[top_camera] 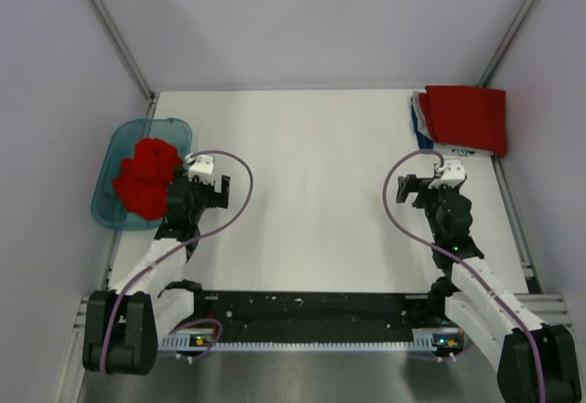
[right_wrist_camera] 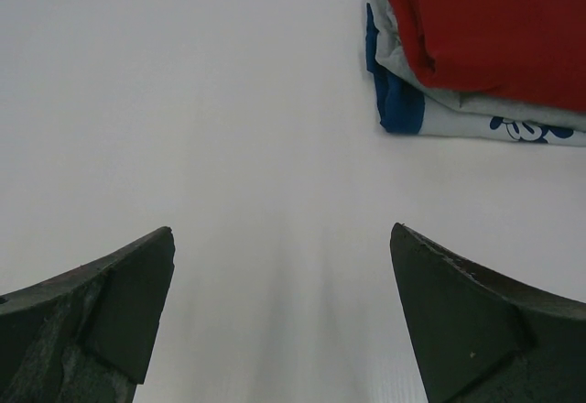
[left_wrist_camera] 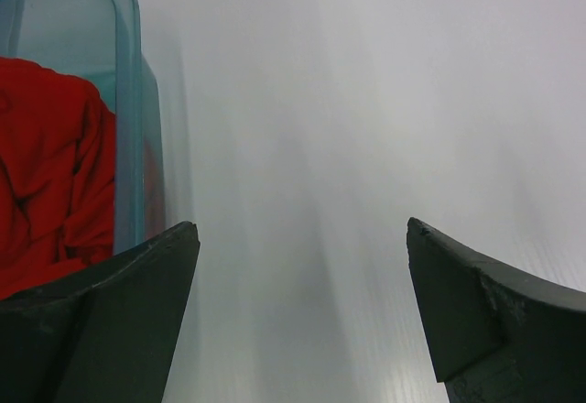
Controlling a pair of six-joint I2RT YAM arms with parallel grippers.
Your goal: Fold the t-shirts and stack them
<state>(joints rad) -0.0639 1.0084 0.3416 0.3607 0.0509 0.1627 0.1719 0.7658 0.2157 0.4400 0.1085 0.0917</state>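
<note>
A crumpled red t-shirt (top_camera: 146, 179) lies in a translucent teal tub (top_camera: 103, 197) at the table's left edge. In the left wrist view the shirt (left_wrist_camera: 50, 174) shows behind the tub wall (left_wrist_camera: 128, 110). A folded red t-shirt (top_camera: 469, 117) tops a stack at the back right. In the right wrist view this red shirt (right_wrist_camera: 494, 27) lies on a grey printed shirt (right_wrist_camera: 476, 114) and a blue layer (right_wrist_camera: 394, 101). My left gripper (top_camera: 209, 188) (left_wrist_camera: 300, 229) is open and empty just right of the tub. My right gripper (top_camera: 430, 183) (right_wrist_camera: 282, 232) is open and empty, in front of the stack.
The white table (top_camera: 311, 174) is walled on the left, back and right. Metal frame posts (top_camera: 114, 32) run along the back corners. The arm bases and a black rail (top_camera: 311, 311) sit along the near edge.
</note>
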